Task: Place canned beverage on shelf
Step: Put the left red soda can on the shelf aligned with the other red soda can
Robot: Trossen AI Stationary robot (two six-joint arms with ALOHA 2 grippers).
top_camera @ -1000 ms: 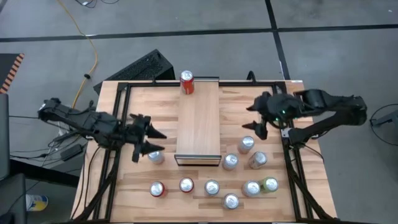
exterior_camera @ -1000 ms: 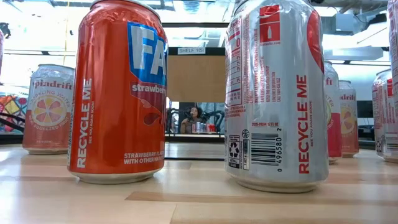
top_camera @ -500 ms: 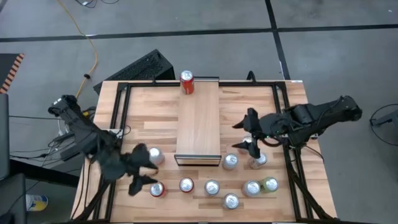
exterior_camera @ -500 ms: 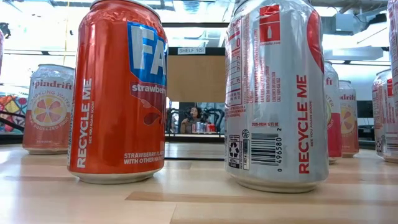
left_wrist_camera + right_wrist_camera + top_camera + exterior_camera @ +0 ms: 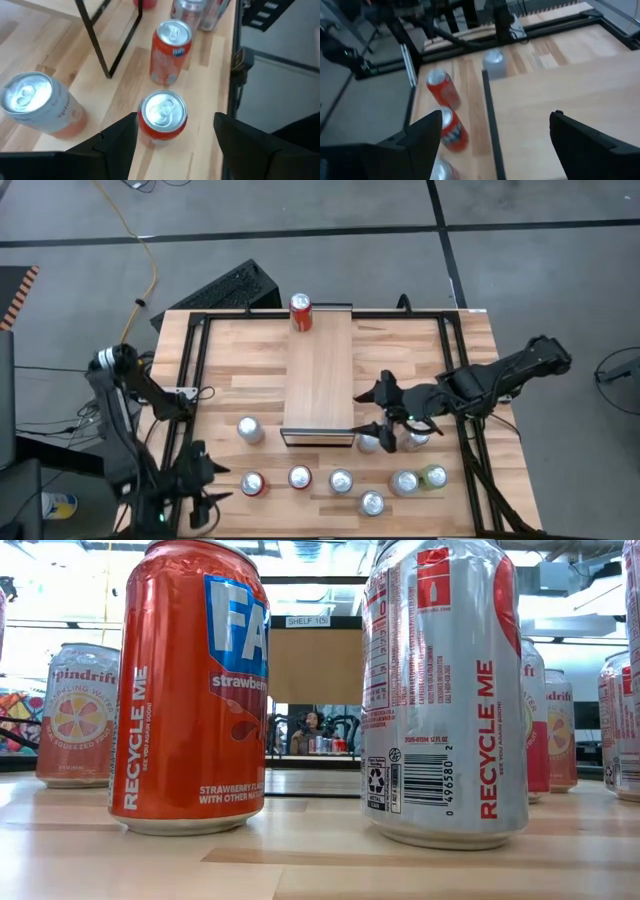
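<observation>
The shelf (image 5: 318, 375) stands mid-table, and a red can (image 5: 300, 312) stands upright on its far end. Several cans stand upright on the table before and beside it. My left gripper (image 5: 206, 480) is open at the near left corner, facing a red can (image 5: 252, 484). In the left wrist view that can (image 5: 162, 114) stands just ahead of the gripper (image 5: 175, 120), untouched. My right gripper (image 5: 370, 410) hangs open by the shelf's near right corner, above a silver can (image 5: 370, 440). Its wrist view looks over the shelf top (image 5: 550, 95) past the gripper (image 5: 496, 115).
A silver can (image 5: 250, 430) stands left of the shelf. A row of cans (image 5: 341, 481) runs along the near edge, with more at the near right (image 5: 404, 482). Black frame rails (image 5: 185, 395) run along both table sides. Bare wood lies either side of the shelf farther back.
My left gripper has swung from beside the silver can left of the shelf toward the table's near left corner, sinking and turning to face the red can there. My right gripper has moved toward the shelf's near right corner, a little lower. No can has moved.
</observation>
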